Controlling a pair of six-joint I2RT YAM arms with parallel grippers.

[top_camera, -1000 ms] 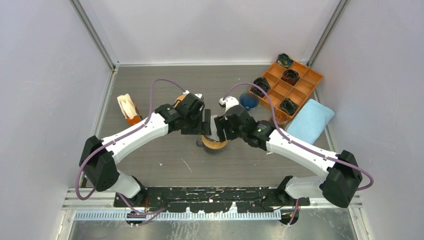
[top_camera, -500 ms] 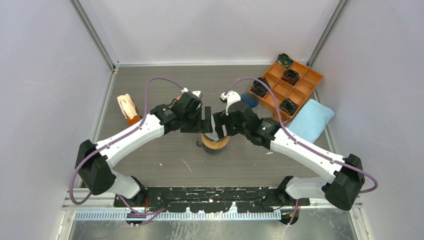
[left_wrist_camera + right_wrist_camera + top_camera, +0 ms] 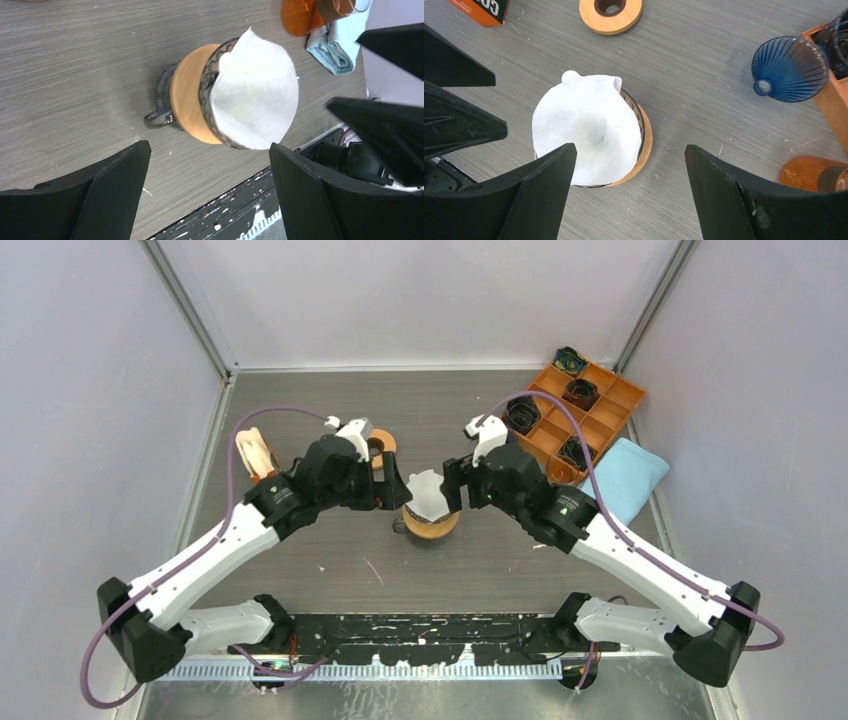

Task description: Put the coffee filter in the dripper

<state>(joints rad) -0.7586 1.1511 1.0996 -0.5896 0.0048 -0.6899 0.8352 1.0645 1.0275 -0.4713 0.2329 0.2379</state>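
The white paper coffee filter [image 3: 428, 492] sits spread out in the dripper [image 3: 432, 527], a dark ribbed cone with a wooden collar and a handle, at the table's middle. In the left wrist view the filter [image 3: 255, 95] stands out of the dripper [image 3: 192, 100] past its rim. My left gripper [image 3: 385, 490] hovers just left of it, open and empty. My right gripper [image 3: 455, 485] hovers just right of it, also open and empty. In the right wrist view the filter [image 3: 584, 125] covers the dripper's mouth [image 3: 644, 137] between and ahead of my wide-apart fingers [image 3: 544, 185].
An orange compartment tray [image 3: 575, 415] with dark drippers stands at the back right, a light blue cloth [image 3: 620, 480] beside it. A blue glass dripper [image 3: 789, 67] and an amber cup [image 3: 809, 172] lie near the tray. A wooden ring [image 3: 378, 448] and a filter stack [image 3: 255, 455] are at the left.
Both grippers have drawn back and up from the dripper and opened wider. The filter, hidden between them before, now shows resting in the dripper.
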